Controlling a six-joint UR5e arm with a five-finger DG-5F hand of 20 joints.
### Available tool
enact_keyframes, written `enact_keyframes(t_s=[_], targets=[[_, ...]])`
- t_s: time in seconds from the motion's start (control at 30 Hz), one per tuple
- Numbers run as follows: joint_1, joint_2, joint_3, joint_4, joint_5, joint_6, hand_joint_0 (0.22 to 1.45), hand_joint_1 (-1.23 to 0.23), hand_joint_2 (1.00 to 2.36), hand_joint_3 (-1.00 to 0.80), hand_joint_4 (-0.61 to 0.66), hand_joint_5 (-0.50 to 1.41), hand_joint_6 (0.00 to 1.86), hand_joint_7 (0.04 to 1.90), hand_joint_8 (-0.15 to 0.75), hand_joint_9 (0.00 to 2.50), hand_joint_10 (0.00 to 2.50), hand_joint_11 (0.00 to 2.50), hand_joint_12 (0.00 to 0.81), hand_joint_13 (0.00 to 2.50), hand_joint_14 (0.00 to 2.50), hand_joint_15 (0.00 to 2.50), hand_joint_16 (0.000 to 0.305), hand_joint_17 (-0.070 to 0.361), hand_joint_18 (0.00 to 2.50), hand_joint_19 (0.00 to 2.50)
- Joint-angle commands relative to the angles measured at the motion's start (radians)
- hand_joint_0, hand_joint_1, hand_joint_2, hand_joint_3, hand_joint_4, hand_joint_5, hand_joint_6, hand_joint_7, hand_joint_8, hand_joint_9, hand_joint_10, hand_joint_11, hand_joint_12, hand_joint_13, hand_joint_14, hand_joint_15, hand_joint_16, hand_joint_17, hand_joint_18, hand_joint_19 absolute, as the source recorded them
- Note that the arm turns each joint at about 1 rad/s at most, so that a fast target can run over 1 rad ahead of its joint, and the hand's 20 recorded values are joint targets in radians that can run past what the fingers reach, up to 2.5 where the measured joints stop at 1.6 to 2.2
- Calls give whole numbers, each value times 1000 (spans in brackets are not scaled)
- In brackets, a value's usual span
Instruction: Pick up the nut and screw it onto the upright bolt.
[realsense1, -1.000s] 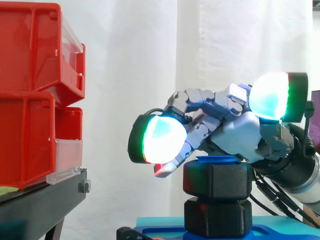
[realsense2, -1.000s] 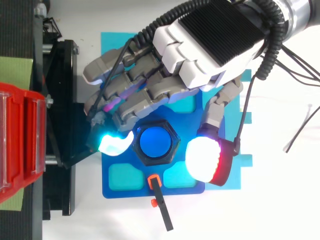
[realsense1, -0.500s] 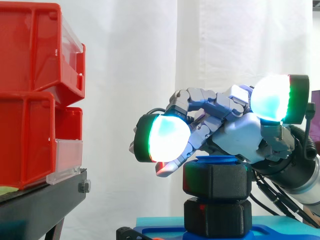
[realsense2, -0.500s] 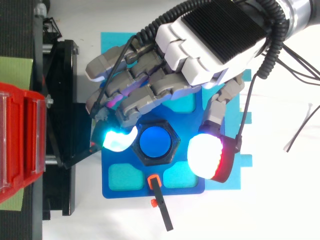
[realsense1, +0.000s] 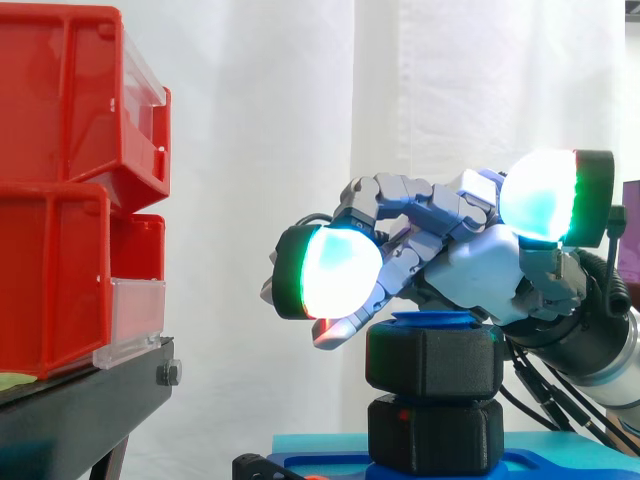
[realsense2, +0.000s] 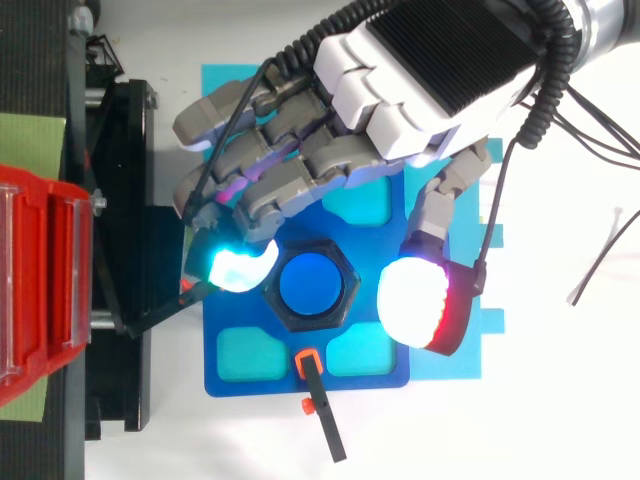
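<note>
- Nearest us, a black stick with an orange clip (realsense2: 325, 425) lies on the white counter (realsense2: 560, 400), with its clip end on the near edge of the blue plate (realsense2: 285, 382).
- At the middle of that plate the black nut (realsense1: 435, 360) sits on the upright bolt (realsense2: 308, 283). The bolt's blue end shows through the nut's hole and just above its top face.
- Under the nut sits a second black hexagonal block (realsense1: 435, 435). Only a narrow seam separates the two, and we cannot tell whether they touch.
- The robot hand (realsense2: 440, 70) reaches over the nut from the far right in a loose, nut-wide claw and holds nothing. One glowing pad (realsense2: 238, 268) stands to the nut's left. The thumb's pad (realsense2: 412, 303) stands to its right, and the side view shows it well above the nut.
- Over the last second the robot hand has drifted slightly away from us. The left pad now rides higher and closer in to the nut.
- The nut's flats and height look unchanged, so we judge no thread was gained. This reads as a re-grip between turns, and the next move needs the pads lowered onto opposite flats.
- At the far left, red bins (realsense1: 60, 200) stand on a black stand (realsense1: 80, 410) before the white curtain (realsense1: 300, 120).
</note>
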Motion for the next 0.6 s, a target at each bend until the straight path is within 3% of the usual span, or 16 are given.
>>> enact_keyframes(t_s=[0.0, 0.03, 0.33, 0.57], targets=[[-2, 0, -5, 1, -3, -8, 518, -161, 1000, -500, 240, -57, 504, 1017, 223, 952, 0, 0, 235, 601, 0, 0, 26, 59, 352, 45], [-2, 0, -27, 11, -5, -32, 517, -160, 1000, -500, 245, -61, 504, 995, 220, 952, 0, 0, 237, 602, 0, 0, 26, 59, 354, 48], [-2, 0, -27, 25, -5, -32, 519, -162, 1000, -500, 235, -56, 505, 1044, 220, 951, 0, 0, 234, 606, 0, 0, 26, 59, 358, 51], [-2, 1, -28, 24, -5, -32, 524, -168, 1000, -500, 204, -37, 505, 1225, 226, 978, 0, 0, 230, 621, 0, 0, 25, 56, 379, 64]])
